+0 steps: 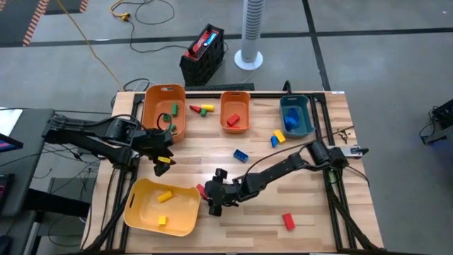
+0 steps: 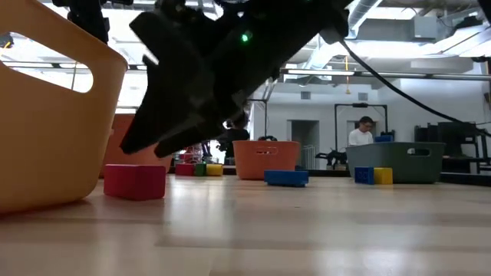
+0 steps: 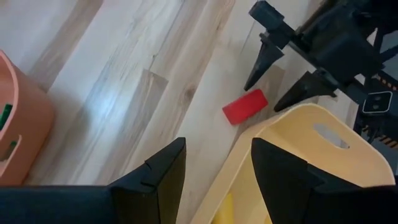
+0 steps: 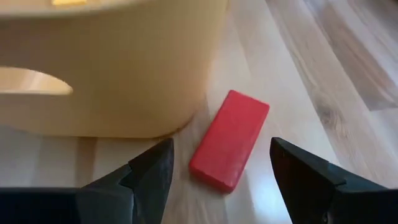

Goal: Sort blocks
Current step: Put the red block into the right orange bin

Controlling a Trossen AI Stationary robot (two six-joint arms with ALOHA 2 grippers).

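Step in hand: right end effector (image 1: 212,202) lines up on a red block (image 4: 230,139), fingers spread to either side, not yet touching. The block lies flat on the table (image 1: 311,205), just beside the right wall of the yellow bin (image 1: 185,212). Next move likely calls for lowering and closing without nudging the bin. Block is a small, smooth red rectangle. Left end effector (image 1: 162,164) hovers left of centre, part open and holding nothing.
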